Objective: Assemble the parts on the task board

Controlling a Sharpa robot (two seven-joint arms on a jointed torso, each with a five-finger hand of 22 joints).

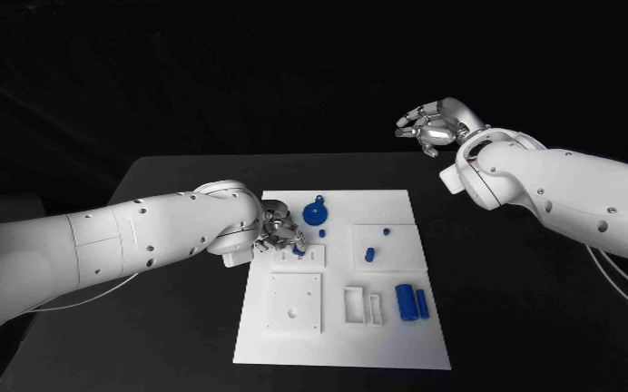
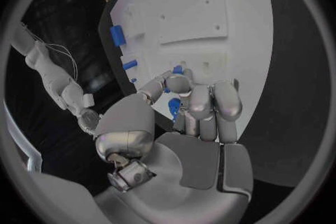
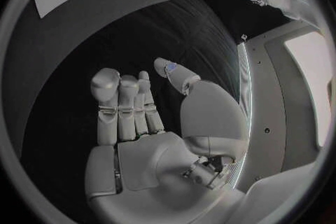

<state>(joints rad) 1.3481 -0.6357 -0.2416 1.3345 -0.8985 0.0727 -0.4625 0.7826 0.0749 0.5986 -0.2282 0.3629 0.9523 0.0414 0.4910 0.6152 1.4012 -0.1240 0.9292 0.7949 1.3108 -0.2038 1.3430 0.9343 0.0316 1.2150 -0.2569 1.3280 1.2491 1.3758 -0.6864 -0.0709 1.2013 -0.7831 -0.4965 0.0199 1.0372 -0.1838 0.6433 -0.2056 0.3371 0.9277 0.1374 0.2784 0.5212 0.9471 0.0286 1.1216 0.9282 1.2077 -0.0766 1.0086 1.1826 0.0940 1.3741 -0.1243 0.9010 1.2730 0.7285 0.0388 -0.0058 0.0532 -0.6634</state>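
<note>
The left robot hand (image 1: 280, 233) pinches a small blue plastic part (image 1: 299, 250) at the white rectangular task board's (image 1: 393, 338) nine-o'clock edge (fingers curled); the right robot hand (image 1: 432, 129) hovers part open, holding nothing.

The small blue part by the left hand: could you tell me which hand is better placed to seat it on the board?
Left. The left hand is already on the small blue part over the task board; the right hand is raised beyond the table.
</note>
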